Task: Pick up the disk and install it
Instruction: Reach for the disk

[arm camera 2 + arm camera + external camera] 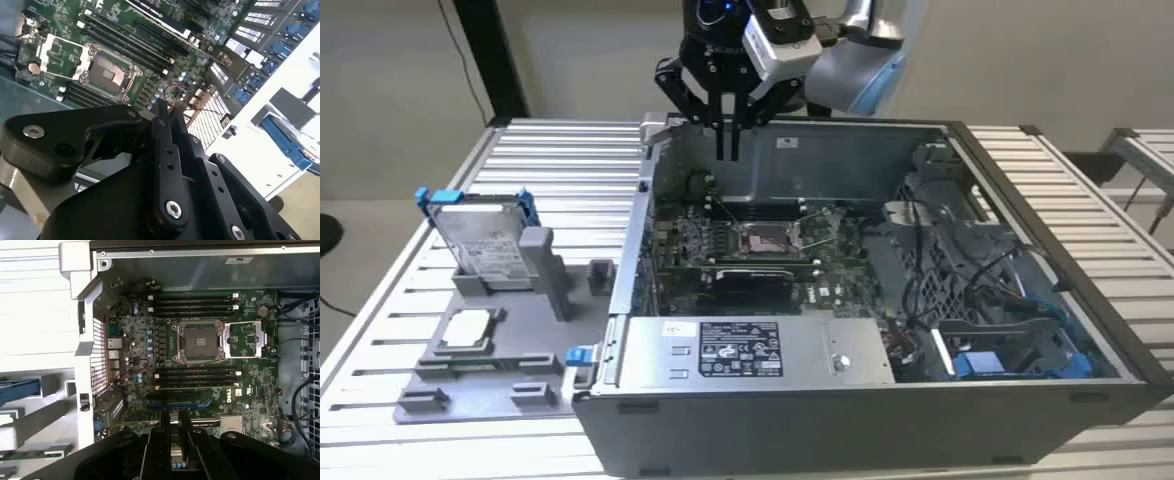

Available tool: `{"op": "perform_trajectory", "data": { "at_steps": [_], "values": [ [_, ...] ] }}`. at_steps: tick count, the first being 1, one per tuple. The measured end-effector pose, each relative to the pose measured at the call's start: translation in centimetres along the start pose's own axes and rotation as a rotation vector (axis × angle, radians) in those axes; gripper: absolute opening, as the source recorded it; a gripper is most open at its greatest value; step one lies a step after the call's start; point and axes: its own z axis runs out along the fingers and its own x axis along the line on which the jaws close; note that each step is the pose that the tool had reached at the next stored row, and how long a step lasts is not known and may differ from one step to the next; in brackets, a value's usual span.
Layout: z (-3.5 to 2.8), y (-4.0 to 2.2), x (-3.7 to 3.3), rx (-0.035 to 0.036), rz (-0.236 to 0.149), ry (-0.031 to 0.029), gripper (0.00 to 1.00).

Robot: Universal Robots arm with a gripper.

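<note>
A slatted metal worktop is seen carrying an open computer case. The disk is held upright in a grey fixture at the exterior view's left, well apart from the claw. The claw is poised over the motherboard, closed on nothing. No step is judged done: the disk is not yet picked up or installed.

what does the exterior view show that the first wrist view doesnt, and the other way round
Exterior view: the face of the disk standing upright in a grey stand beside the case, and the labelled grey box along the case's near edge. First wrist view: the memory slots and coin battery seen straight on. Both: the empty gripper, fingers together, over the open case and its processor socket.
</note>
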Motion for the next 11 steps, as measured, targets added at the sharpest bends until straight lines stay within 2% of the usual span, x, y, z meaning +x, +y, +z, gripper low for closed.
{"op": "perform_trajectory", "data": {
  "at_steps": [6, 11],
  "values": [
    [0.00, 0.00, 0.00, 0.0000, 0.000, 0.0004, 0.00],
    [0.00, 0.00, 0.00, -0.0002, 0.000, -0.0031, 0.00]
  ]
}}
